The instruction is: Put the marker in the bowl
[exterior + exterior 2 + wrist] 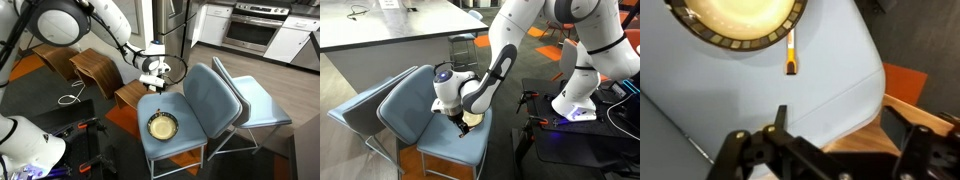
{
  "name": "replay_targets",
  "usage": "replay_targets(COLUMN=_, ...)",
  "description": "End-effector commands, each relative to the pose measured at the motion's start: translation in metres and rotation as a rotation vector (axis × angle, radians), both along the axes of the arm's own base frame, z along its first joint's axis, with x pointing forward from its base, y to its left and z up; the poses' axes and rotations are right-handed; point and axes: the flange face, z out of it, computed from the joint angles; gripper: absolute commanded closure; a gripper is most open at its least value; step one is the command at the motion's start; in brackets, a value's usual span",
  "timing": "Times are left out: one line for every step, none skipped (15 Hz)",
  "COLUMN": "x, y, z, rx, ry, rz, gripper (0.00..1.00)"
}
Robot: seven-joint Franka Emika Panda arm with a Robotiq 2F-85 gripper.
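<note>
One marker: lies on the blue chair seat, just beside the bowl, outside its rim.
My gripper: fingers spread, holding nothing.
Handling: probably light, stiff, smooth; may roll.
Hold: mid-barrel, across its width.

The wrist view's top edge cuts off the bowl. In an exterior view the gripper hides most of it; the marker is too small there.
</note>
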Motion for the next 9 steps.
replay_targets(x=0.001, y=0.000, z=-0.001, rx=0.000, ry=0.001, rz=0.000, gripper=0.00)
replay_targets(x=0.001, y=0.000, z=0.000, rx=0.000, ry=-0.001, rz=0.000, gripper=0.00)
replay_targets(x=0.002, y=0.001, z=0.000, rx=0.001, ry=-0.001, rz=-0.001, gripper=0.00)
replay_targets(x=0.002, y=0.001, z=0.000, rx=0.001, ry=-0.001, rz=0.000, gripper=0.00)
replay_targets(x=0.002, y=0.001, z=0.000, rx=0.000, ry=-0.001, rz=0.000, gripper=0.00)
replay_targets(x=0.002, y=0.001, z=0.000, rx=0.001, ry=-0.001, rz=0.000, gripper=0.00)
replay_targets(x=0.002, y=0.000, z=-0.006, rx=0.000, ry=0.014, rz=-0.007, gripper=0.00)
replay_targets(x=0.003, y=0.000, z=-0.012, rx=0.002, ry=0.011, rz=0.009, gripper=0.00)
replay_targets(x=0.003, y=-0.002, z=-0.019, rx=0.006, ry=0.015, rz=0.018, gripper=0.00)
